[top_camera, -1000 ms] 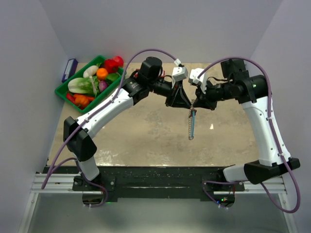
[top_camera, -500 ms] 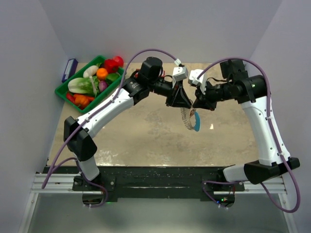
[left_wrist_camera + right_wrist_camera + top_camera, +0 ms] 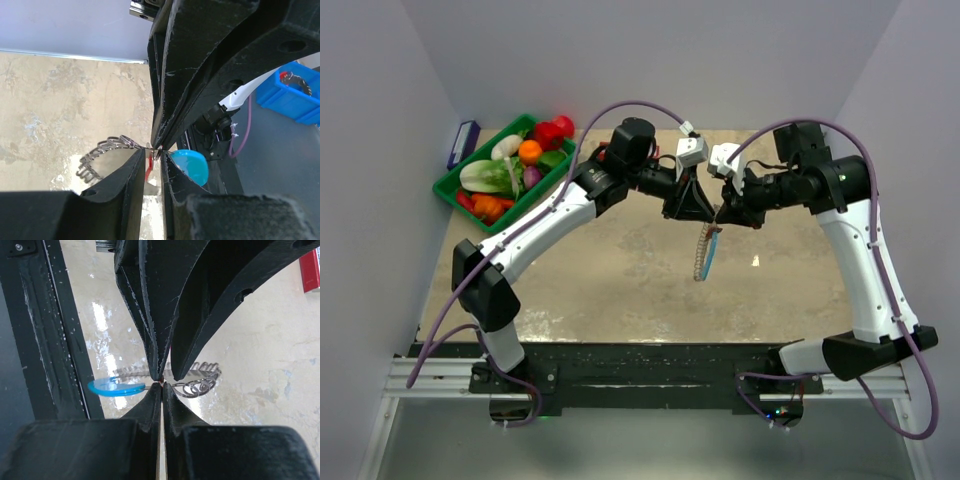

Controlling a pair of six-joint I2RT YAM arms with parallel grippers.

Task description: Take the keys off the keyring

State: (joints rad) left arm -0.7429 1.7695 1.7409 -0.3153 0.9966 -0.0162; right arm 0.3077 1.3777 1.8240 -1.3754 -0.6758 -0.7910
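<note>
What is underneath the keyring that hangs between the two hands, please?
Only bare table shows beneath the keyring; the strip directly under it is covered by the ring itself, and its top is hidden between the left hand and right hand.

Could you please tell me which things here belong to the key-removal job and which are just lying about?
Job in hand:
keyring, hanging in the air
keys
left gripper, slightly open at its top, and right gripper, pinched there

Lying about:
green tray
vegetables
red box
</note>
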